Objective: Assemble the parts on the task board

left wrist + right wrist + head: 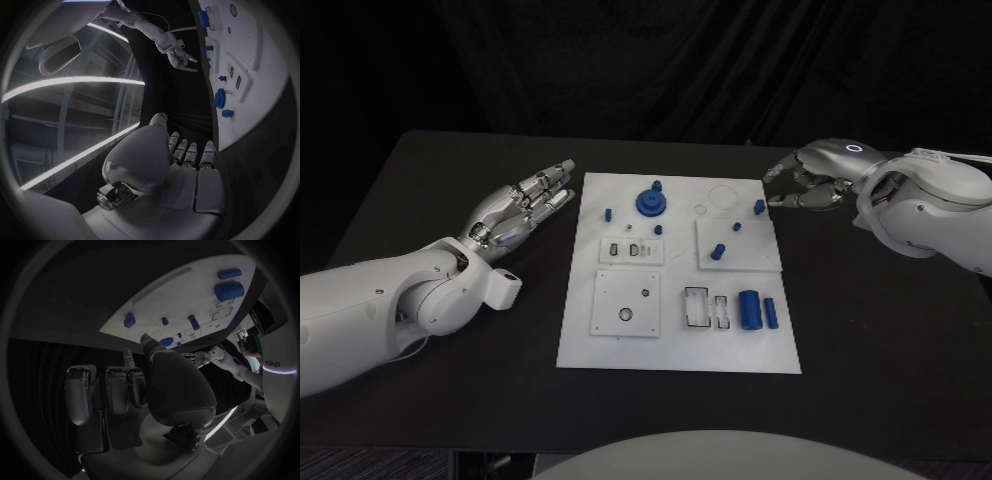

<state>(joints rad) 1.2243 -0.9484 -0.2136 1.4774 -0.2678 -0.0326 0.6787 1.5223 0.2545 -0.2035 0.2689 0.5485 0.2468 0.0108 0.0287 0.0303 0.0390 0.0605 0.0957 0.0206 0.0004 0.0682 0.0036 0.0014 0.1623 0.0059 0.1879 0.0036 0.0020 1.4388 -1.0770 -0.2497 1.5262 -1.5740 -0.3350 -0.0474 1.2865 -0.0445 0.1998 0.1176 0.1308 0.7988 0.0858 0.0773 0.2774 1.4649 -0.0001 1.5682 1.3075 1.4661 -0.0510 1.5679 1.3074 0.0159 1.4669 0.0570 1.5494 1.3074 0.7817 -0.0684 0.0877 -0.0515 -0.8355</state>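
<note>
Head view puts the right hand [808, 185], fingers curled in on nothing, just off the task board's [678, 352] far right corner, where a small blue peg [759, 207] stands upright, nearest of the parts and lying toward the board's middle from the fingertips. The left hand [524, 207], released with fingers extended, hovers beside the far left edge, farther from that peg.

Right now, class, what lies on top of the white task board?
On the task board: a blue gear, small blue pegs and two blue cylinders. Anything beneath the board is hidden.
</note>
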